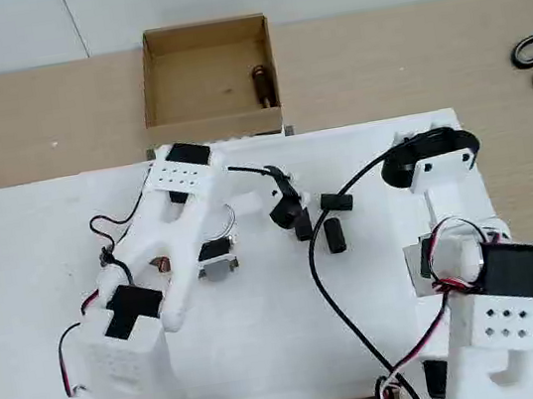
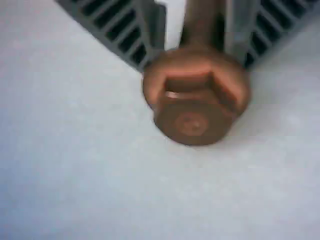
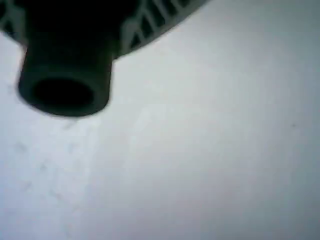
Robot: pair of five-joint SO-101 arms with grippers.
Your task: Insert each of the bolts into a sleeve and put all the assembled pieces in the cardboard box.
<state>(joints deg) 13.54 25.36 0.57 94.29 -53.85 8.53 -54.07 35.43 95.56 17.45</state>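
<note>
Our left claw [image 2: 197,27] is closed on the shank of a copper-coloured bolt [image 2: 192,100], whose six-sided head faces the wrist camera, close over the white sheet [image 1: 34,254]. Our right claw [image 3: 75,15] is clamped around a black sleeve [image 3: 65,80], with the open bore turned toward its own camera. We judge the step in hand to be the joining: each arm has its half, and in the high view the two arms stand well apart over the sheet. The next move calls for bringing the bolt's free end into line with the sleeve's bore, axis to axis, then pushing gently so that neither part twists in its grip. Since the fingers cover part of the shank, we may need to shift the hold partway in. One finished piece [image 1: 261,84] lies inside the cardboard box [image 1: 148,46], and loose sleeves [image 1: 333,235] lie on the sheet between the arms, so we reckon much of the task remains.
</note>
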